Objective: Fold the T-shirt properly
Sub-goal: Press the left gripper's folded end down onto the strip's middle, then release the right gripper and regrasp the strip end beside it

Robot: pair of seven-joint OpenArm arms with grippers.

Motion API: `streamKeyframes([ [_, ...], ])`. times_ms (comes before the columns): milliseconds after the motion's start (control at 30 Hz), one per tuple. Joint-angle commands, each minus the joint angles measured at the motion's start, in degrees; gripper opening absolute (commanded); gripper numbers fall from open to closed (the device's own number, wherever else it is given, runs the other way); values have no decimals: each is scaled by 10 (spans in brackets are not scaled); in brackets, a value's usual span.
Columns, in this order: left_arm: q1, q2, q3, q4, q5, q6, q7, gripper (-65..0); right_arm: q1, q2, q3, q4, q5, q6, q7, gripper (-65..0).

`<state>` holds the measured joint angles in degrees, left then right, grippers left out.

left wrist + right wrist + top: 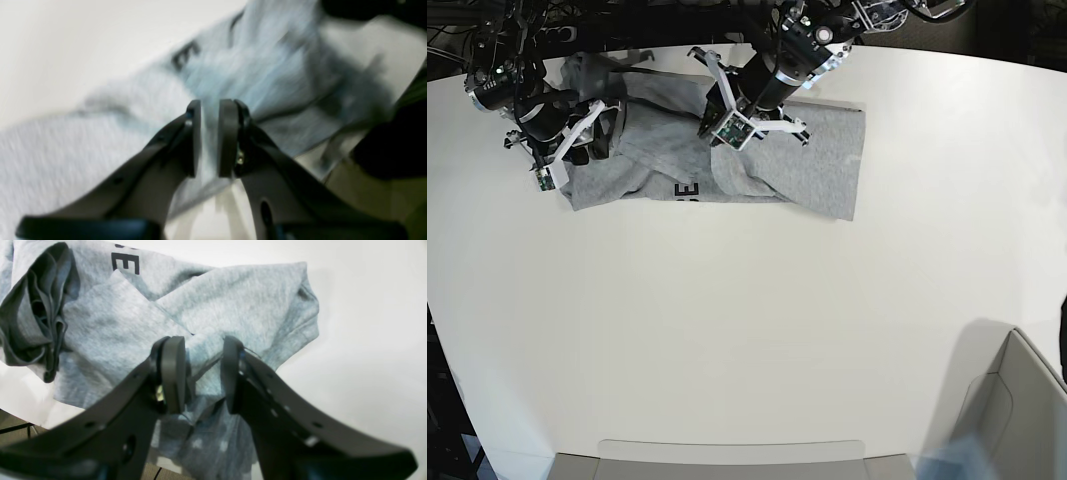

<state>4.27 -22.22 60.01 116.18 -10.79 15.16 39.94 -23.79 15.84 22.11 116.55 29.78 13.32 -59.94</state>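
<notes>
The heather-grey T-shirt lies crumpled along the far edge of the white table, with black lettering showing at its near edge. My left gripper is over the shirt's middle. In the blurred left wrist view its jaws are nearly closed with nothing held in the narrow gap. My right gripper is at the shirt's left end. In the right wrist view it is part open and empty, and the shirt lies on the table below the fingers. The lettering shows there too.
A grey bin stands at the near right corner and a flat grey tray at the near edge. The table's far edge runs just behind the shirt, and floor shows past it in the right wrist view. Cables and arm bases crowd the back.
</notes>
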Motion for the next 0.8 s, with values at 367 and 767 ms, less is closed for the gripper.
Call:
streamKeyframes([
  [367, 70, 0, -147, -10, 4, 1, -138, -630, 12, 4, 4, 10, 8, 1, 14, -452],
  [767, 68, 26, -154, -89, 3, 0, -36, -630, 21, 3, 4, 13, 10, 0, 70, -451],
])
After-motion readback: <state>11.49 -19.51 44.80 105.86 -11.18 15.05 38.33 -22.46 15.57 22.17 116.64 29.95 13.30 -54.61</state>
